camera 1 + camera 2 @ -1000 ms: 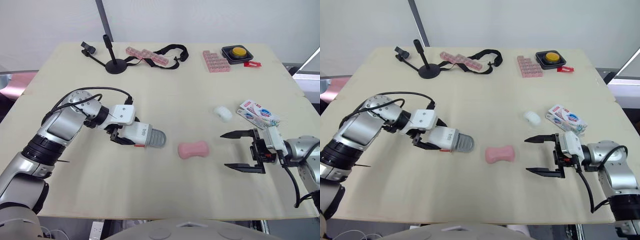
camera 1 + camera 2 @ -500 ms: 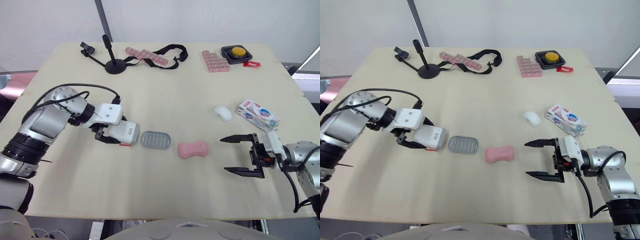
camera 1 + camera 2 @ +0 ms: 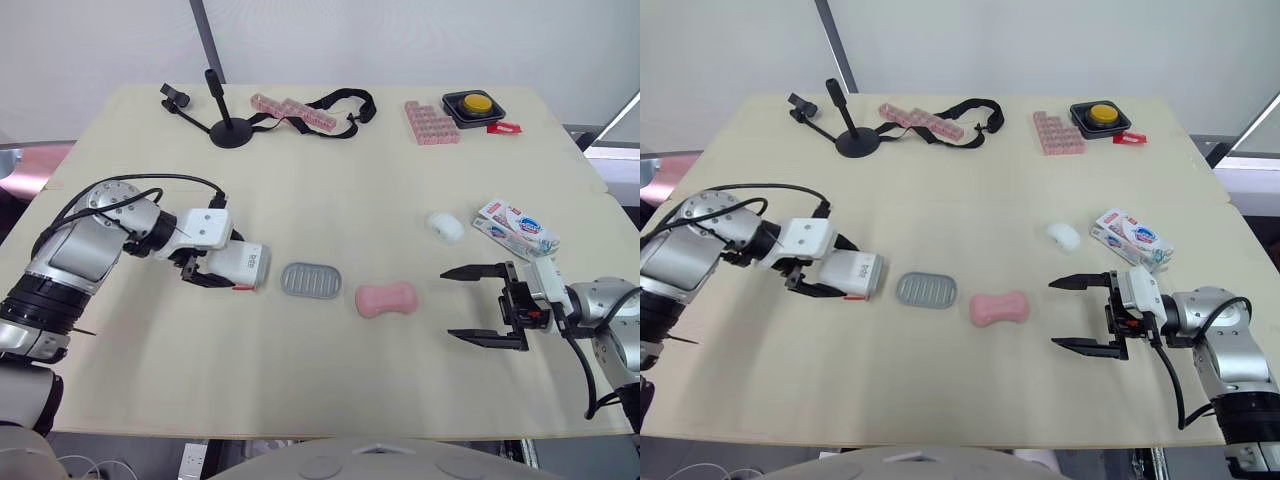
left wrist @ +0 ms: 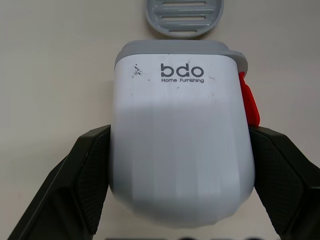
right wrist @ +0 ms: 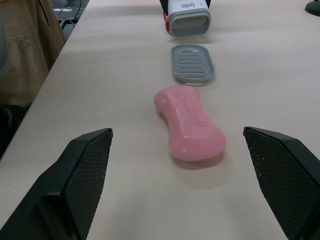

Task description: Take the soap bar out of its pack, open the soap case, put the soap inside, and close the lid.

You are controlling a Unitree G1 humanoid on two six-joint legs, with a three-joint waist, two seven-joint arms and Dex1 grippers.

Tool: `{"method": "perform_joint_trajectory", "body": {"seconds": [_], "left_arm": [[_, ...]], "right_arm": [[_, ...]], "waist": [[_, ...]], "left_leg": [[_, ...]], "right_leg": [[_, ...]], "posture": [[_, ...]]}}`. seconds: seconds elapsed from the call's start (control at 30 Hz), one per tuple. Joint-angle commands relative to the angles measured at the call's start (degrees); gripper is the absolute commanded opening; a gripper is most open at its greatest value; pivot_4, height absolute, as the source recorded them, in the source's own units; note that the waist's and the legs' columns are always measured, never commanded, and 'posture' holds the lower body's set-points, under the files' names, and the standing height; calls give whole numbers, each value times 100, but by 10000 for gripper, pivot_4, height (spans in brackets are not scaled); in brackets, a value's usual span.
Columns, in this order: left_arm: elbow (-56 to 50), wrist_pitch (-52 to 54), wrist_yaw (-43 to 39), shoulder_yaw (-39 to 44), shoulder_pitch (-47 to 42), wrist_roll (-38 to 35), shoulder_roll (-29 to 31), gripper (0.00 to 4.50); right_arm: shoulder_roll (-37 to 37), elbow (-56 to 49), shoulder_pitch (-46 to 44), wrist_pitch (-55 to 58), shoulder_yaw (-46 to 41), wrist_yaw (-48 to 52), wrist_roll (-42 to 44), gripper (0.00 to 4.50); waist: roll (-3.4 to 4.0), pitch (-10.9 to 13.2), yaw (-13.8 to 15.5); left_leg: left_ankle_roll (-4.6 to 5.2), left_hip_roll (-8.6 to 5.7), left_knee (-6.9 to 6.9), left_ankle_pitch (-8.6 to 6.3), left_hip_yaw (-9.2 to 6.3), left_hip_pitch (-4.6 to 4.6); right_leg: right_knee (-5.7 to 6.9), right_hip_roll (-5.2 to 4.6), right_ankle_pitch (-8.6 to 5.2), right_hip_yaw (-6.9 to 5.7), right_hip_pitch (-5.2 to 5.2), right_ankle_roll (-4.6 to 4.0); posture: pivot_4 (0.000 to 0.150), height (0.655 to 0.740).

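Observation:
The pink soap bar [image 3: 386, 299] lies bare on the table's middle, also in the right wrist view [image 5: 190, 122]. Just left of it rests the grey ribbed inner tray [image 3: 311, 281] of the soap case. My left gripper [image 3: 218, 268] is shut on the white case shell [image 3: 240, 264], its open end facing the tray; the left wrist view shows the shell [image 4: 180, 145] between both fingers [image 4: 90, 180]. My right gripper [image 3: 482, 305] stands open, right of the soap, nothing between its fingers. The printed soap pack [image 3: 517, 228] lies at the right edge.
A small white lump [image 3: 446, 226] sits near the pack. Along the far edge stand a black stand [image 3: 222, 118], pink strips with a black strap [image 3: 305, 110], a pink block [image 3: 431, 122] and a yellow button box [image 3: 474, 105].
My left gripper has drawn the white shell leftward, and the grey tray has slid out and stayed on the table. The right gripper has shifted only slightly.

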Motion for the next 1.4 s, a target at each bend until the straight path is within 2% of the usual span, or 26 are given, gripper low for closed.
{"method": "perform_joint_trajectory", "body": {"seconds": [0.03,0.1,0.17,0.63,0.87,1.03,1.2,1.4], "left_arm": [[71,-66,-64,224,2,-85,49,36706],[119,-106,-61,217,4,-74,34,36706],[179,-173,-31,238,-4,-93,-11,44981],[319,-379,-298,565,-7,-306,156,44981],[-532,690,-329,1373,246,-1492,256,44981],[-1839,1361,420,2108,1142,-2323,-66,44981],[-2426,1249,973,2472,2199,-2440,-426,44981],[-2225,601,1136,2632,2916,-2143,-610,44981]], "right_arm": [[-14,-80,-90,334,-192,-189,217,44694],[-16,-108,-74,375,-221,-212,218,44694],[-61,-152,33,337,-238,-144,194,45000],[-100,-221,168,280,-247,-134,110,45000],[-143,-265,118,334,-245,-185,94,45000],[-189,-365,-62,402,-81,-330,-127,45000],[-250,-418,-226,498,-6,-388,-203,45000],[-362,-424,-228,471,18,-234,-236,45000]], "waist": [[0,0,1],[0,0,2],[0,0,8],[0,0,1],[0,0,2],[1,0,-21],[0,0,-33],[-1,1,-16]], "left_leg": [[0,0,0,0,0,0],[0,0,0,0,0,1],[0,0,0,0,0,1],[0,2,-1,0,0,0],[-1,2,-2,-1,0,-2],[-3,0,-4,-2,0,-8],[-3,3,-6,-2,-3,-14],[-3,4,-9,-2,-6,-16]], "right_leg": [[0,0,0,0,0,0],[0,1,0,0,0,0],[0,0,0,0,0,0],[-3,-3,0,-1,0,0],[-3,-7,0,-2,-4,0],[-8,-6,0,-1,-6,0],[-16,0,1,-4,-6,1],[-26,-2,1,-11,-6,1]], "posture": [[1500,7400],[1500,7400],[1500,7400],[1500,7400],[1500,7400],[1500,7400],[1500,7400],[1500,7400]]}}
